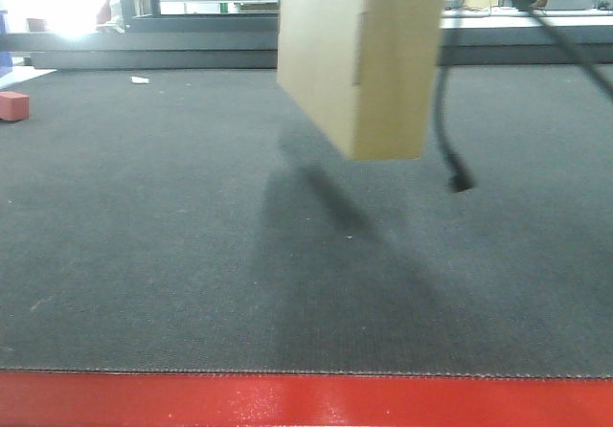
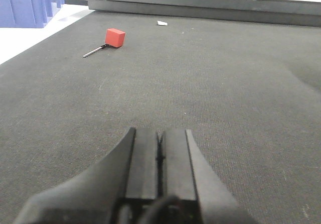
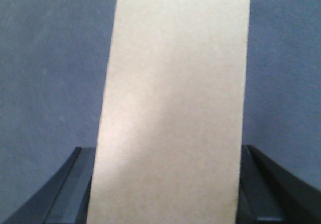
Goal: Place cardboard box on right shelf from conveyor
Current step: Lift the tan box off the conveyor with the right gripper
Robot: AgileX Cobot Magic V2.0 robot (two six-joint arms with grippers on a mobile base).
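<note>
Front: held the box (image 1: 359, 58) tilted, clear above the conveyor (image 1: 144, 255). Left wrist: had the left hand (image 2: 159, 153) closed, empty, low over the conveyor. Right wrist: had the right hand (image 3: 168, 189) clamped on the box's sides. Judged mid-carry; next called for a swing toward the shelf.

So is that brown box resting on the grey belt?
No, the cardboard box hangs in the air, with its lower edge clear of the conveyor below it.
</note>
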